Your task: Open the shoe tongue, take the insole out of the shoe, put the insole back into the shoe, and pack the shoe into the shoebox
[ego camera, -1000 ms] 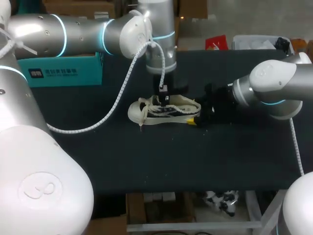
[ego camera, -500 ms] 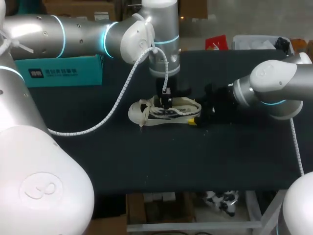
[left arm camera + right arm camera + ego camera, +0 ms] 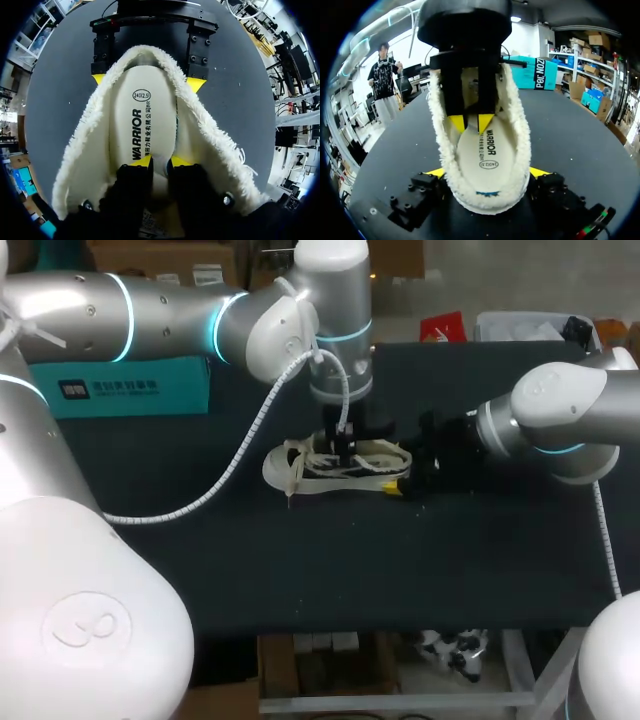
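Observation:
A white fleece-lined shoe (image 3: 300,468) lies mid-table, toe to the left. Its heel sits between the wide-set fingers of my right gripper (image 3: 405,483), whose yellow tips hold it low down by the sole from both sides. In the right wrist view that gripper (image 3: 489,172) stands at the heel. My left gripper (image 3: 345,452) points straight down into the shoe's mouth. Its tips (image 3: 160,161) stand slightly apart just above the white insole (image 3: 145,115), with nothing between them. The right wrist view shows the left gripper (image 3: 471,121) over the insole (image 3: 487,152). The teal shoebox (image 3: 130,385) stands at the back left.
A white coiled cable (image 3: 240,445) hangs from my left arm and drapes past the shoe's toe. A red packet (image 3: 443,327) lies at the table's back right edge. Bare dark table (image 3: 350,560) stretches in front of the shoe.
My left gripper has shifted a little to the right over the shoe's opening, and its fingers have parted from shut. The right arm and the shoe have kept still.

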{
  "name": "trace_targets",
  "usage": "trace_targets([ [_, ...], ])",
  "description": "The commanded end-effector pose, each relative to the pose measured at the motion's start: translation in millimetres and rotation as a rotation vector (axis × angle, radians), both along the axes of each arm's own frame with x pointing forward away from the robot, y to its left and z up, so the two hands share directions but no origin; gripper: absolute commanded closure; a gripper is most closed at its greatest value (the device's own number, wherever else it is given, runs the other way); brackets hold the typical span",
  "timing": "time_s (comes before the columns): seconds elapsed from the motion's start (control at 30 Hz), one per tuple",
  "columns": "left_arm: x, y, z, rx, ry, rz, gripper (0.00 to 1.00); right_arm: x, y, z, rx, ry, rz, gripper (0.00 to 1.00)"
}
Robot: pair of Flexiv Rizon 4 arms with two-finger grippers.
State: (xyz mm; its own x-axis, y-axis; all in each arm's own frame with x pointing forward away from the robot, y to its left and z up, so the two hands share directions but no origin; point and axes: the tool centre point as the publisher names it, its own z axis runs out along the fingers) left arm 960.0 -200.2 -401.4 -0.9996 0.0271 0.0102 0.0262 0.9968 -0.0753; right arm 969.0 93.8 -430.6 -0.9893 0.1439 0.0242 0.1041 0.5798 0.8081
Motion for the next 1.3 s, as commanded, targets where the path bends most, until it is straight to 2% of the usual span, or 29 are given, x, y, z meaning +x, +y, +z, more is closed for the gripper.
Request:
trace_targets([
  [0.03,14.2,-11,-99.6,0.016,-0.063,0.01,0.78,1.4,1,-5,0.002,0.001,0.002,1.0],
  [0.23,34.3,-12,-116.3,0.04,-0.151,0.007,0.74,1.4,1,-5,0.002,0.001,0.002,1.0],
  [0.4,47.9,-14,-128.3,0.056,-0.171,-0.001,0.73,1.4,1,-5,0.002,0.001,0.002,1.0],
  [0.47,53.7,-14,-130.5,0.059,-0.173,0.002,0.79,1.4,1,-5,0.002,0.001,0.002,1.0],
  [0.6,64.7,-13,-135.8,0.063,-0.175,0.012,0.98,1.4,1,-5,0.002,0.001,0.002,1.0],
  [0.73,71.2,-10,-134.2,0.058,-0.171,0.021,1.0,1.4,1,-5,0.002,0.001,0.002,1.0],
  [0.9,75.0,-7,-117.6,0.04,-0.185,0.027,1.0,1.4,1,-5,0.002,0.001,0.002,1.0],
  [1.17,67.7,-5,-57.1,-0.071,-0.196,0.047,1.0,1.4,1,-5,0.002,0.001,0.002,1.0],
  [1.3,64.7,-2,-30.5,-0.131,-0.165,0.056,1.0,1.4,1,-5,0.002,0.001,0.002,1.0],
])
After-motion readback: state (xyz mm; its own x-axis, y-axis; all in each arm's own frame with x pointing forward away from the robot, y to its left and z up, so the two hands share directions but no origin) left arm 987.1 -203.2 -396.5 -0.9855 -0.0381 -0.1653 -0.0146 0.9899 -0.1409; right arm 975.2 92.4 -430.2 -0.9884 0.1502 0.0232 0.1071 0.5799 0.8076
